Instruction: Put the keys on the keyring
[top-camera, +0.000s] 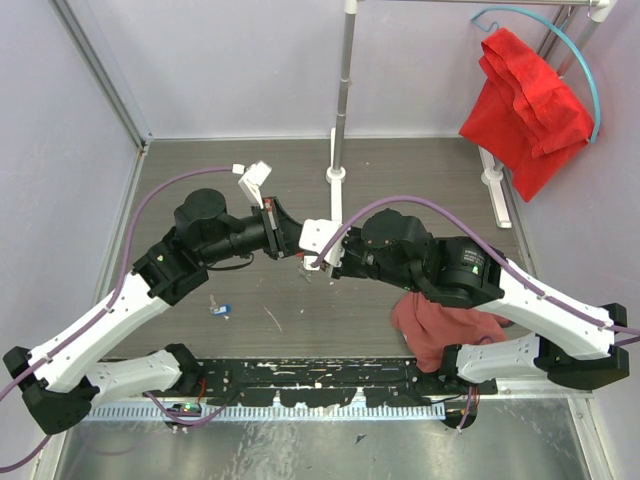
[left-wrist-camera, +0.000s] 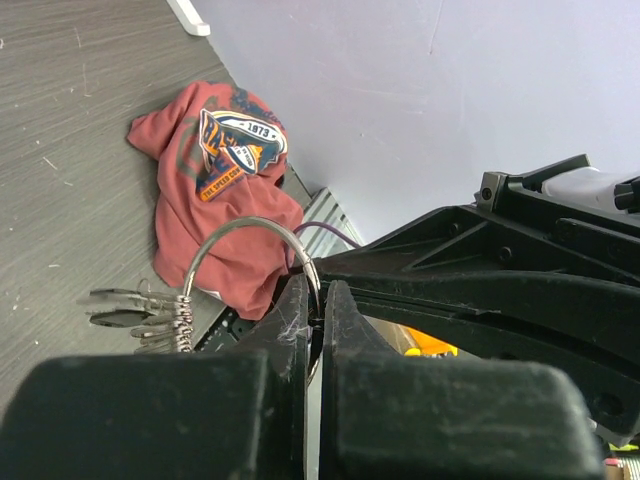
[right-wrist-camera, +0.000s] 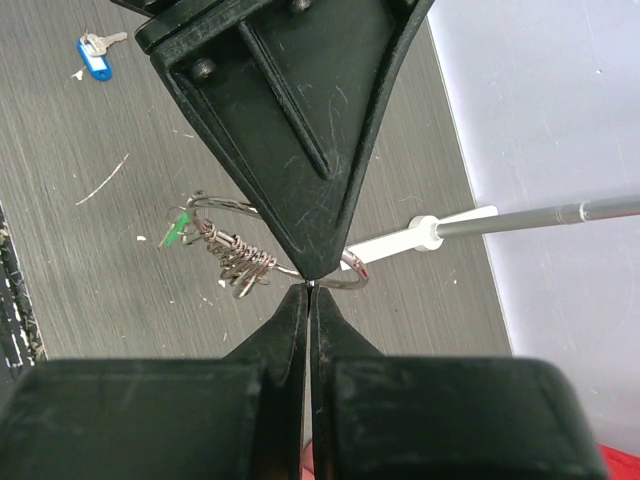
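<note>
– Silver-grey thin wire keyring (left-wrist-camera: 250, 221): where is it held?

– Lifted off the table, mid-scene, between the two arms. The left gripper (left-wrist-camera: 315, 325) is pressed together on one side of the loop. The right gripper (right-wrist-camera: 310, 300) pinches the wire from the opposite side, its tips almost meeting the other's. The small metal keys (right-wrist-camera: 240, 262) already strung hang bunched on the wire, one with a green tag.

– How to do this step well?

– I'd judge it a matter of parting the ring's split. Keep both pinches firm, twist gently against each other, and don't let the thin wire slide out of the pads.

– What else is about?

– A key with a blue plastic tag (top-camera: 220, 311) lies alone on the grey table (top-camera: 420, 180), left of where the grippers meet, not yet threaded. Behind stands a metal pole on a white foot (top-camera: 346, 90). A crumpled dark-red printed T-shirt (top-camera: 440, 330) lies below the right arm, and a bright red cloth (top-camera: 525, 105) hangs far right. The bunched keys may crowd the gap.
</note>
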